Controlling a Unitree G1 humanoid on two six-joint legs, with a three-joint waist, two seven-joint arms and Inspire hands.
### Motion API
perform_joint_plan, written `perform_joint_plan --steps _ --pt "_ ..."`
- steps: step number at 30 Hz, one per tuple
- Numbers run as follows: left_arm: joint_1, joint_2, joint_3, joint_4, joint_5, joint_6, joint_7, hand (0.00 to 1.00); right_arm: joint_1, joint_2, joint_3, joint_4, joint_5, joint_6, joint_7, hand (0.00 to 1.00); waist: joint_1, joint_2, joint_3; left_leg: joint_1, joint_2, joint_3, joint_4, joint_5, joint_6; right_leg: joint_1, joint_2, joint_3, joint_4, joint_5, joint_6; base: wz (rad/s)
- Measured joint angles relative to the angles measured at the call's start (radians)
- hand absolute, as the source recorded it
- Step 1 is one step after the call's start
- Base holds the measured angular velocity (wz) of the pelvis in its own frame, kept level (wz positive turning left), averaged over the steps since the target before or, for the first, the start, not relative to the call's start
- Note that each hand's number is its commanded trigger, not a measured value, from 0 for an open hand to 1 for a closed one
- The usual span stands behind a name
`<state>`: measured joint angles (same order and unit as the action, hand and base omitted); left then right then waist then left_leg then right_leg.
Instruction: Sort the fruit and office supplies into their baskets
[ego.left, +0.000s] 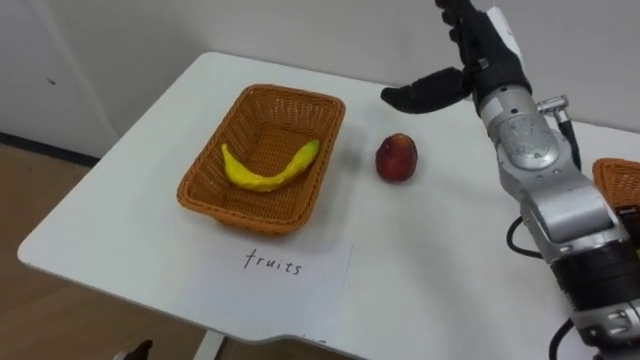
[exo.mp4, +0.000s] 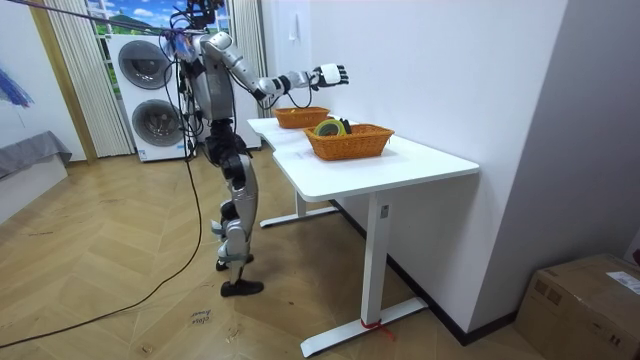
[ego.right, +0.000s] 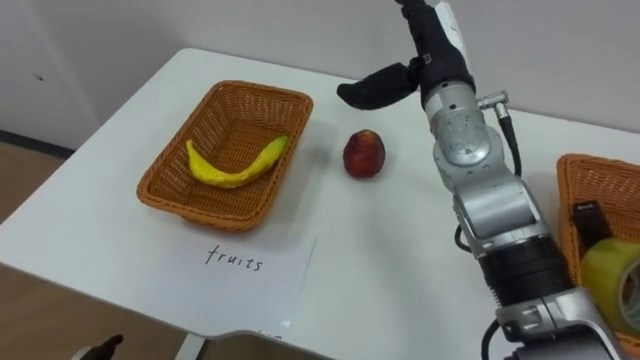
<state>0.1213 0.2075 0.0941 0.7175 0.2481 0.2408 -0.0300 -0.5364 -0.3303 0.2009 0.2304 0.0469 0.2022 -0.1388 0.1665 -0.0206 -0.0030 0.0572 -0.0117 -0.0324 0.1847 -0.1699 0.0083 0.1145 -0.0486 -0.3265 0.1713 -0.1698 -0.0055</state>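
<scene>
**Red fruit waits beside the fruit basket**

The right hand (ego.left: 487, 62) hovers above the bench (ego.left: 120, 220), just beyond the red fruit (ego.left: 397, 158) (apple or peach, hard to say). Its fingers are straight and spread apart, holding nothing. The step in hand looks like a reach for that fruit, which sits on the bench just beside the fruit basket (ego.left: 205, 195). Next the hand must lower, close round it and carry it left over the rim.

Counted:
- two baskets
- one banana (ego.left: 268, 170), in the fruit basket
- one red fruit
- one paper label (ego.left: 275, 280)
- one tape roll (ego.right: 612, 275) and one dark item (ego.right: 588, 218), in the office basket (ego.right: 572, 205)
</scene>
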Motion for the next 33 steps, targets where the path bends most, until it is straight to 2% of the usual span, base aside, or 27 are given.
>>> perform_joint_plan --steps 5,11,16,19,27,33 --pt "-0.014 0.000 0.003 0.029 -0.001 -0.001 0.000 0.00 0.017 0.011 -0.048 0.001 0.074 -0.003 -0.004 0.00 -0.004 -0.005 -0.0062 0.001 0.000 0.003 -0.001 0.000 0.000 0.002 -0.001 -0.001 0.001 0.000 0.000 0.00" --pt "-0.014 -0.007 0.003 0.047 -0.010 0.000 0.020 0.00 0.049 0.015 -0.048 0.104 0.135 -0.002 0.001 0.00 0.001 -0.004 -0.0062 -0.003 0.001 0.004 -0.002 0.000 0.001 -0.004 -0.001 -0.002 0.004 0.000 0.000 0.00" --pt "-0.015 -0.016 0.006 0.048 -0.015 0.001 0.021 0.00 0.070 0.027 -0.049 0.121 0.145 0.002 0.013 0.00 0.000 -0.003 -0.0068 -0.012 0.000 0.006 -0.001 0.001 0.002 -0.012 -0.002 -0.005 0.005 0.000 -0.001 0.00" --pt "-0.015 -0.025 0.005 0.048 -0.014 0.003 0.023 0.00 0.079 0.038 -0.048 0.121 0.147 0.011 0.033 0.00 0.000 -0.003 -0.0067 -0.011 0.000 0.007 -0.003 0.001 0.002 -0.013 -0.003 -0.005 0.004 0.000 0.000 0.00" --pt "-0.015 -0.027 0.003 0.048 -0.021 0.041 0.027 0.00 0.088 0.054 -0.047 0.121 0.181 0.031 0.060 0.00 0.000 -0.003 -0.0062 -0.012 0.000 0.007 -0.008 0.001 0.002 -0.014 -0.003 -0.008 0.002 0.000 0.000 0.00" --pt "-0.014 -0.034 0.001 0.060 -0.062 0.042 0.027 0.00 0.098 0.055 -0.045 0.171 0.184 0.040 0.081 0.00 0.000 0.007 0.0000 -0.009 0.000 0.007 -0.008 0.001 0.002 -0.011 -0.005 -0.009 0.002 0.000 0.000 0.00"
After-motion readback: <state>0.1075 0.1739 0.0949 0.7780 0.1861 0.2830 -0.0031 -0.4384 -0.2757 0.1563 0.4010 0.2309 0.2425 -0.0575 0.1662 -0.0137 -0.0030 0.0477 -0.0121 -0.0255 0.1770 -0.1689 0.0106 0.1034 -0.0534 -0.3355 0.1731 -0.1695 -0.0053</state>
